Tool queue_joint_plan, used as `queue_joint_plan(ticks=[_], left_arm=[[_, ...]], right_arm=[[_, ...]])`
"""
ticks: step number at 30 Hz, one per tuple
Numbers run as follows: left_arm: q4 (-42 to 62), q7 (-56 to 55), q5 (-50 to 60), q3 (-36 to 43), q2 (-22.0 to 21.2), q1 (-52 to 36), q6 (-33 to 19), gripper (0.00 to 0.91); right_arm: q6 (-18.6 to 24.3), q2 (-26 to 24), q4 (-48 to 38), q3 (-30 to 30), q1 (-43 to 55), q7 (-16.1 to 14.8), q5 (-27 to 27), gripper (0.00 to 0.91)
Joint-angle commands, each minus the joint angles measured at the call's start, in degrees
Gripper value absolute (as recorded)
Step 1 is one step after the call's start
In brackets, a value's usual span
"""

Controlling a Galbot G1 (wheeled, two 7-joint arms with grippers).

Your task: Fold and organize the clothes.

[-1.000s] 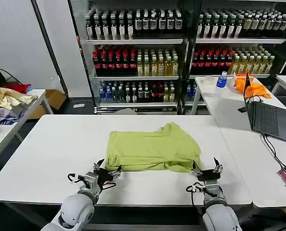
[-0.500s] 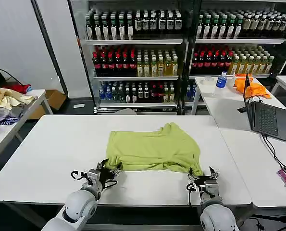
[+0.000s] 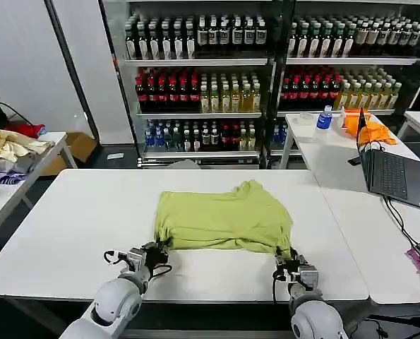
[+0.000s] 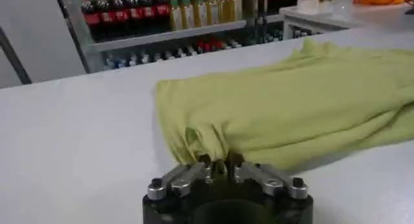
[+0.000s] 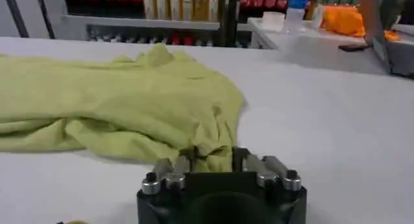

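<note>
at the near corners of the soft, limp t-shirt (image 3: 224,220), left tool (image 3: 158,251) and right tool (image 3: 289,263) each pinched bunched hem.

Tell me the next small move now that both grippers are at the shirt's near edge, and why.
Probably pull both near corners together toward the near table edge: the left gripper and right gripper each look shut on the lime T-shirt, which lies flat on the white table.

T-shirt (image 3: 224,220): plain yellow-green, no pattern showing. Table (image 3: 75,226) beneath it: white. Laptop (image 3: 397,173), right of T-shirt: dark grey. Cloth (image 3: 368,127) beyond laptop: orange. Cloth heap (image 3: 8,145), far left of T-shirt: cream, red.
</note>
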Motion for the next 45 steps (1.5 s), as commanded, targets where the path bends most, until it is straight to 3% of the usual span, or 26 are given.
queue_joint_plan(ticks=[1, 28, 29, 30, 31, 32, 33, 45], left_arm=[[-3.5, 0.3, -0.4, -0.5, 0.3, 1.8, 0.5, 0.060], [-24.7, -0.5, 0.5, -8.4, 5.2, 24.8, 1.3, 0.050], [-24.8, -0.5, 0.5, -8.4, 5.2, 24.8, 1.3, 0.050], [-24.8, -0.5, 0.6, -8.4, 5.2, 24.8, 1.3, 0.071], [-24.5, -0.5, 0.6, -8.3, 5.2, 24.5, 1.4, 0.091], [-24.3, -0.5, 0.6, -8.1, 5.2, 24.1, 1.4, 0.252], [-24.0, -0.5, 0.6, -8.0, 5.1, 23.9, 1.4, 0.907], [-21.1, -0.6, 0.0, -8.1, 6.3, 18.1, 1.9, 0.907]], right_arm=[[-0.5, -0.1, 1.4, 0.0, -1.2, 0.1, 1.3, 0.000], [-0.6, -5.5, 19.5, 5.3, -20.0, -1.2, -2.9, 0.000], [-0.6, -5.5, 19.4, 5.3, -19.9, -1.2, -3.1, 0.081], [-0.6, -5.5, 19.3, 5.3, -19.5, -1.1, -3.5, 0.907], [-0.6, -5.4, 19.1, 5.3, -19.1, -0.9, -4.1, 0.907], [-0.6, -5.4, 18.9, 5.2, -18.7, -1.0, -4.8, 0.907], [-0.6, -5.4, 18.8, 5.2, -18.5, -1.1, -5.1, 0.907], [-0.4, -6.3, 19.9, 6.6, -14.4, -1.8, -5.4, 0.907]])
